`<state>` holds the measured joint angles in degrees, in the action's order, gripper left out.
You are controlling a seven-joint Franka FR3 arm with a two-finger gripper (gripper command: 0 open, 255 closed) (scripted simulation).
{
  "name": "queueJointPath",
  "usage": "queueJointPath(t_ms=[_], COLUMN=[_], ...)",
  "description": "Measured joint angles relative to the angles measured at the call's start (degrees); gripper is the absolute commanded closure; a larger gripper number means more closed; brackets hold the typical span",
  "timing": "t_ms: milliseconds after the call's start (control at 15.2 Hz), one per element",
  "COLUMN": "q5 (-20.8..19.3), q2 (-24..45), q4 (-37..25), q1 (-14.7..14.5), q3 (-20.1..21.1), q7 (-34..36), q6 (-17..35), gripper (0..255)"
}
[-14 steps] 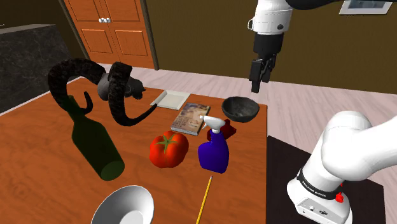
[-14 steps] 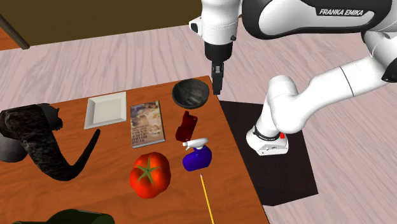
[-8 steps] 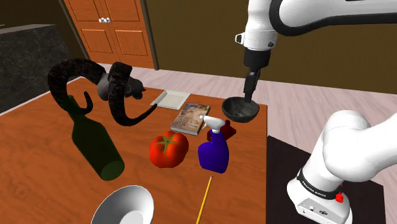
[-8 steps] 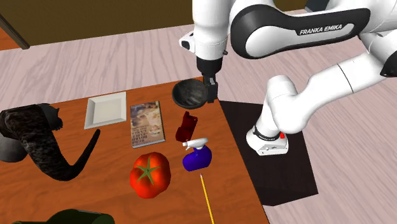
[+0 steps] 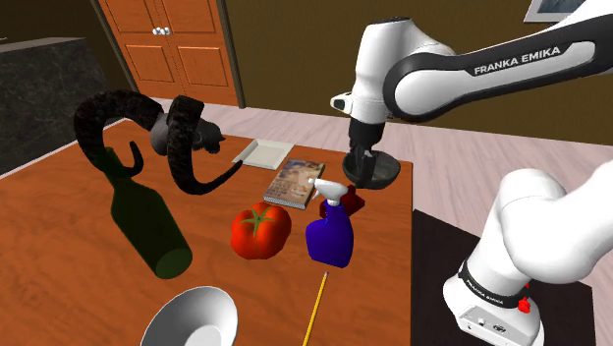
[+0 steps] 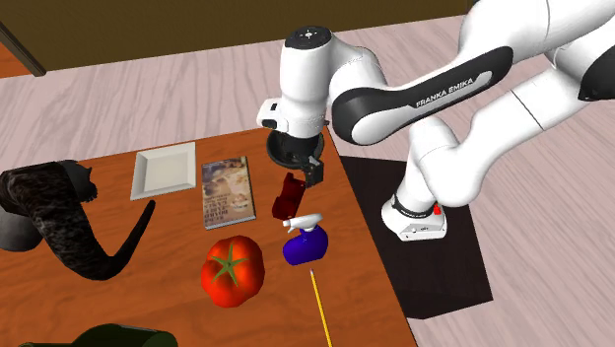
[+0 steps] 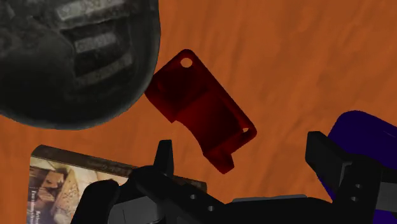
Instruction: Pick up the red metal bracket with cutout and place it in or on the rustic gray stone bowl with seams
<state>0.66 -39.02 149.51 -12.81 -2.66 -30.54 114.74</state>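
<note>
Lower now, we hold our jaws apart above the red bracket (image 7: 200, 118) beside the gray bowl (image 7: 70, 57); nothing grasped yet.

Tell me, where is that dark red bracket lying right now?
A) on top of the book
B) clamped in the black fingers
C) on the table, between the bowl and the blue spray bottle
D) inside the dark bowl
C: the red bracket lies on the table, dark bowl on one side, blue spray bottle on the other; the open gripper does not touch it.
</note>
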Motion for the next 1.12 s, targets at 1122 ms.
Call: queueJointPath(t_ms=[1122], q5=[0.32], q2=[12.93], q4=[5.92], q1=[-6.41], q3=[-3.1], q7=[-15.53], q6=[22.46], gripper=[0])
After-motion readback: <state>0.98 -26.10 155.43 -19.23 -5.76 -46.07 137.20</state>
